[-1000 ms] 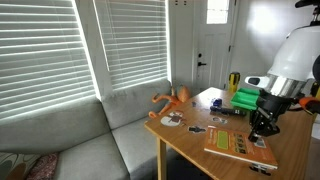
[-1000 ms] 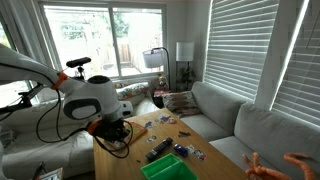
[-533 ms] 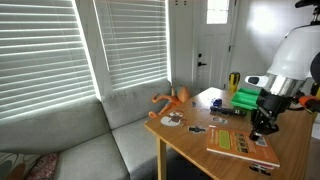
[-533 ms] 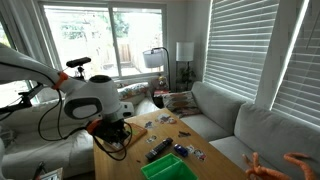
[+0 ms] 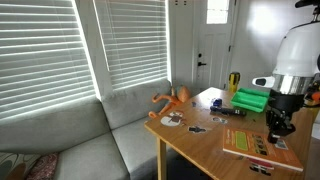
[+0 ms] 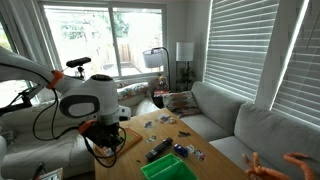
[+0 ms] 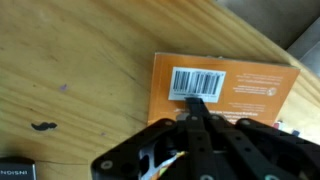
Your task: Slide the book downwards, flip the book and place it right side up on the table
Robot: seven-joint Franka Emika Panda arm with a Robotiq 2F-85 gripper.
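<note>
The book (image 5: 247, 142) lies flat on the light-brown table (image 5: 190, 135), near its front edge, showing an orange-red cover with a green band. In the wrist view its orange cover with a white barcode (image 7: 228, 83) is under the gripper. My gripper (image 5: 278, 126) stands upright over the book's end, with the fingers closed together and their tip (image 7: 197, 103) pressing down on the cover just below the barcode. In an exterior view the gripper (image 6: 106, 137) hangs at the table's near end and the arm partly hides the book.
A bright green ribbed box (image 5: 252, 99) and a black remote (image 5: 226, 111) lie behind the book. Small cards and an orange toy (image 5: 170, 99) sit at the sofa-side end. A grey sofa (image 5: 80, 140) runs alongside. The table edge (image 7: 270, 40) is just beyond the book.
The gripper has moved sideways toward the table's end, and the book has slid along the tabletop with it. The other objects have not moved.
</note>
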